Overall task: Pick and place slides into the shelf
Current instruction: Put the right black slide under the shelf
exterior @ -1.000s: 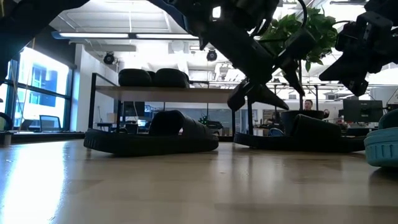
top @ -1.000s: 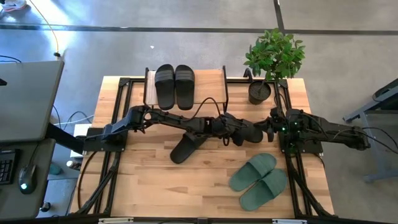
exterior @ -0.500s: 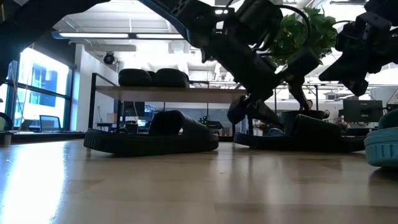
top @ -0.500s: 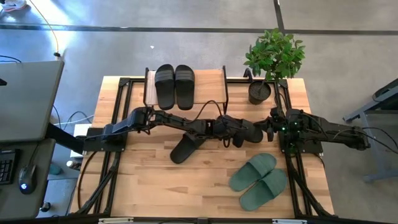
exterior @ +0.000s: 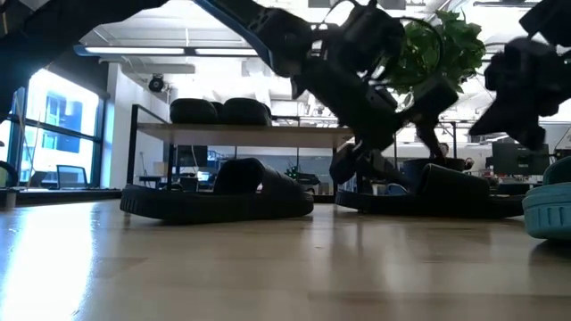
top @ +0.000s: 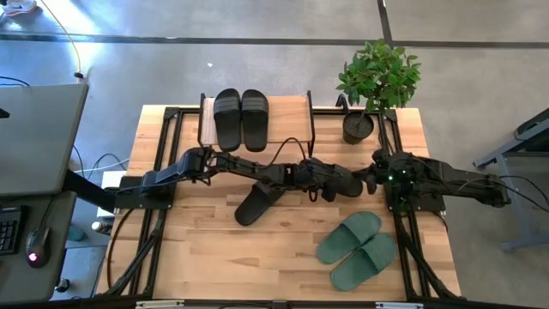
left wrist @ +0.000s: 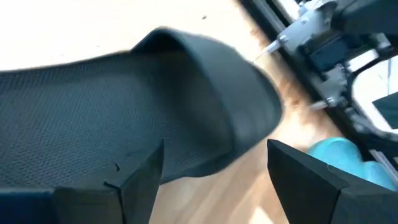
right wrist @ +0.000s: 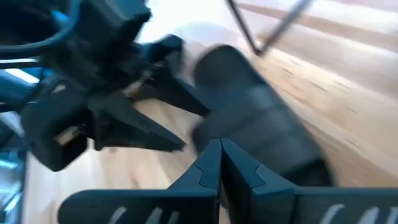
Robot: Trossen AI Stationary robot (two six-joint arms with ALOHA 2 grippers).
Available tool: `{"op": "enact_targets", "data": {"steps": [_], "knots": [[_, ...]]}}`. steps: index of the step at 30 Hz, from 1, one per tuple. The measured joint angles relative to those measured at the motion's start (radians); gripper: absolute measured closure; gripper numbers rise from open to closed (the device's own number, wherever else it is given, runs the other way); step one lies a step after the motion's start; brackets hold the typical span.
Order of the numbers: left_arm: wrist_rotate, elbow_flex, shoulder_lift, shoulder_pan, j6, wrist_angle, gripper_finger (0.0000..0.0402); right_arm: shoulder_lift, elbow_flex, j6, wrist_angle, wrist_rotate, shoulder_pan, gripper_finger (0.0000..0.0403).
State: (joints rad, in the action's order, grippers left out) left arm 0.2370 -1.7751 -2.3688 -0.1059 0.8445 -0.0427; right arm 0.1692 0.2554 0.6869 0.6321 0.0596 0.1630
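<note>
Two black slides (top: 240, 118) lie side by side on the shelf's wooden top (top: 292, 116) at the far edge. A third black slide (top: 255, 205) lies soles-down mid-table. A fourth black slide (left wrist: 143, 106) lies just to its right. My left gripper (left wrist: 211, 158) is open, low over that slide's side edge by the strap: one finger (left wrist: 134, 180) over the footbed, the other (left wrist: 305, 177) outside it. A green pair (top: 356, 249) lies near right. My right gripper (right wrist: 219, 152) is shut, held above the table at its base. My left gripper comes at the slide slanting down from the table's left, its fingers astride the slide's side edge (left wrist: 249, 134) beside the strap. I cannot tell whether either finger touches it. The slide lies flat on the table.
A potted plant (top: 376, 86) stands at the far right corner. Black frame rails (top: 163, 172) run along both sides of the wooden table. Bare wood lies at the near left (top: 214, 257).
My left gripper has sunk toward the black slide by the right arm's base and now hangs just above it. My right gripper has rolled a little at the wrist and sunk slightly. The slides have stayed where they lay.
</note>
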Motion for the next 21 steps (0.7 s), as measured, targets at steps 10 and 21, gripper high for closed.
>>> {"op": "enact_targets", "data": {"steps": [10, 21], "knots": [[-0.003, 0.000, 0.000, 0.001, -0.002, 0.028, 0.0135, 0.011, -0.018, 0.224, 0.163, -0.048, 0.000, 0.0402], [-0.004, 0.000, 0.000, 0.001, -0.003, 0.031, 0.0135, 0.098, -0.091, 0.259, 0.025, -0.042, 0.000, 0.0402]]}}
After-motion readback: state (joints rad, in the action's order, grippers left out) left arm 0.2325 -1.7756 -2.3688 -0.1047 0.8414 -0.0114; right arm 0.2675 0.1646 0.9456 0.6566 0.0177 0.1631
